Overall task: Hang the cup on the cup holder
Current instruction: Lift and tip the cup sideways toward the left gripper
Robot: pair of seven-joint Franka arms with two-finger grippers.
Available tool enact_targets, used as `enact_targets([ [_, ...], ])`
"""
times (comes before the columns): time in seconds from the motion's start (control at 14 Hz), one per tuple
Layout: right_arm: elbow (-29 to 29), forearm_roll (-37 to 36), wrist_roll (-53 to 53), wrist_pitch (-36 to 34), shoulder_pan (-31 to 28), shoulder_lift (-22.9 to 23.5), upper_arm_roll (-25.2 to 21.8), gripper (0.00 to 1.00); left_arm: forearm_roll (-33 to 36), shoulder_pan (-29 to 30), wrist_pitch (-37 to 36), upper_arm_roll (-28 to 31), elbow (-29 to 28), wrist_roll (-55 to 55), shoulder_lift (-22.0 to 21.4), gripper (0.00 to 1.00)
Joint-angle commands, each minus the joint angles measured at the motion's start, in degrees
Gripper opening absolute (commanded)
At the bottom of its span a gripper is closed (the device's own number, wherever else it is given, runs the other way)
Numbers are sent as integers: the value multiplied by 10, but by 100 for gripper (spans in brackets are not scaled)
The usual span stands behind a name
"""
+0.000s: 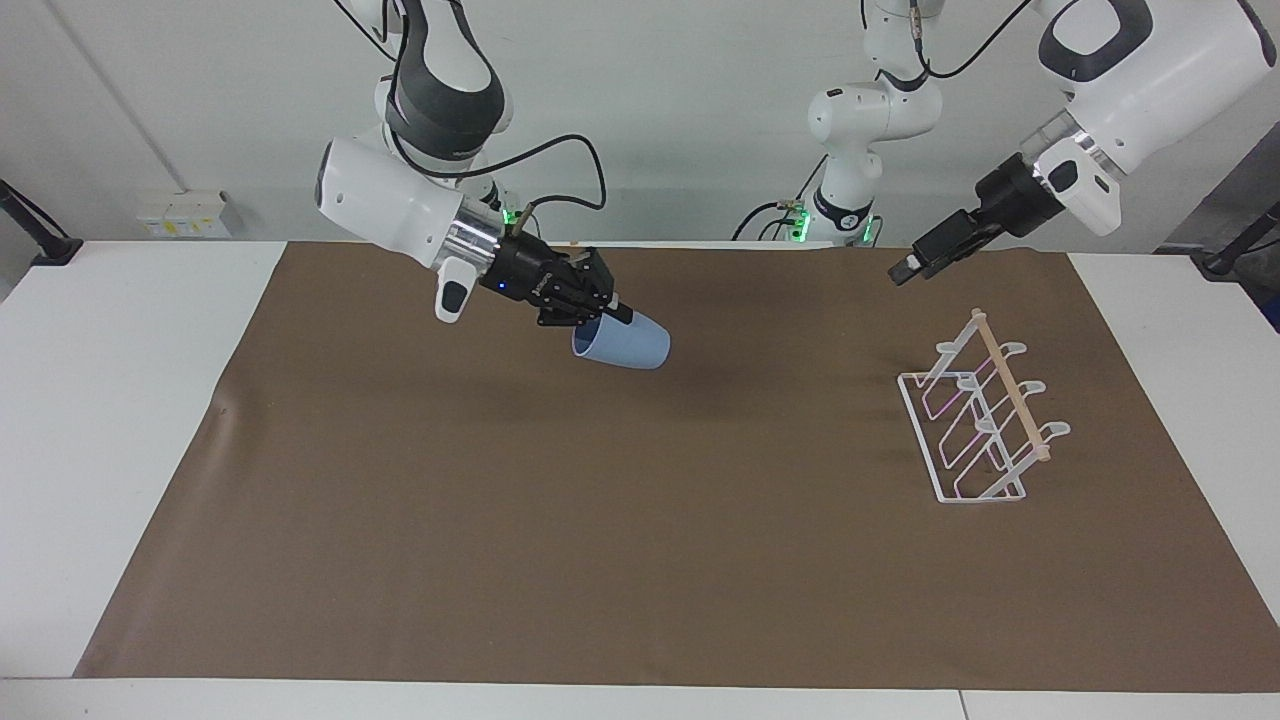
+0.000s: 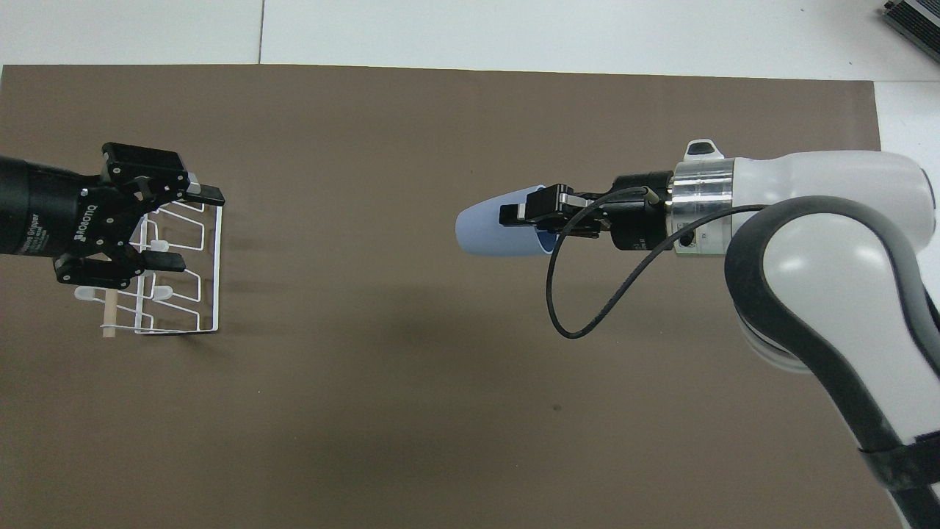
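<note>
The light blue cup (image 1: 625, 347) hangs tilted in the air over the middle of the brown mat, its mouth toward the right arm. My right gripper (image 1: 600, 308) is shut on the cup's rim (image 2: 540, 220), one finger inside and one outside. The white wire cup holder (image 1: 985, 420) with its wooden dowel stands on the mat toward the left arm's end; nothing hangs on it. My left gripper (image 1: 905, 270) is open and holds nothing, raised over the holder. From overhead the left gripper (image 2: 192, 228) covers part of the cup holder (image 2: 218, 279).
The brown mat (image 1: 600, 530) covers most of the white table (image 1: 120, 420). Nothing else lies on the mat between the cup and the holder. A dark device corner (image 2: 914, 18) shows at the table's farthest edge.
</note>
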Motion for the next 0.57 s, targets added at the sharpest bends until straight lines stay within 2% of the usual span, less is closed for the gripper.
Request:
enact_targets([
  [0.0, -6, 65, 13, 38, -4, -18, 21, 0, -57, -17, 54, 0, -52, -124, -33, 100],
  [0.07, -6, 76, 14, 53, -5, -20, 32, 0, -79, -19, 73, 0, -64, -180, -37, 100],
  [0.28, -3, 114, 21, 90, -5, -30, 63, 0, -87, -51, 128, -1, -81, -355, -44, 100],
  [0.5, -1, 162, 20, 139, -5, -33, 102, 0, -91, -83, 201, -1, -96, -418, -44, 100],
])
